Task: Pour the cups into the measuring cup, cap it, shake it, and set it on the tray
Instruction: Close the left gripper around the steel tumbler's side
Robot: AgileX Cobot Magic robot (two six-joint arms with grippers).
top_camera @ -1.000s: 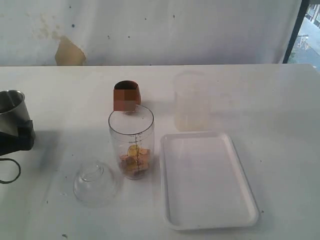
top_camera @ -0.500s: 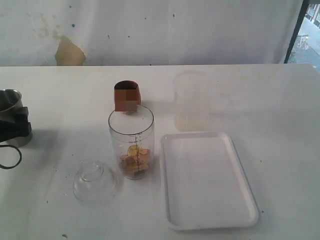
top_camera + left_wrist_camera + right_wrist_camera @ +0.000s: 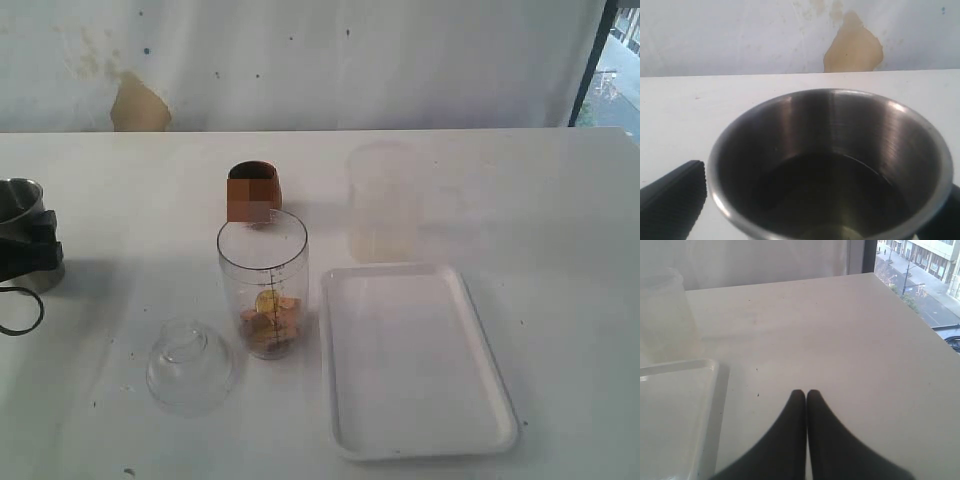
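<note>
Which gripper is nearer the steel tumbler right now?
Left. The left gripper has its open fingers on either side of the steel tumbler at the table's left edge. The right gripper is shut over bare table beside the tray, far across.

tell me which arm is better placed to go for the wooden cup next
Left, probably. The left pincer sits around the steel tumbler, on the same side as the wooden cup behind the measuring cup. The right pincer is shut beyond the tray.
</note>
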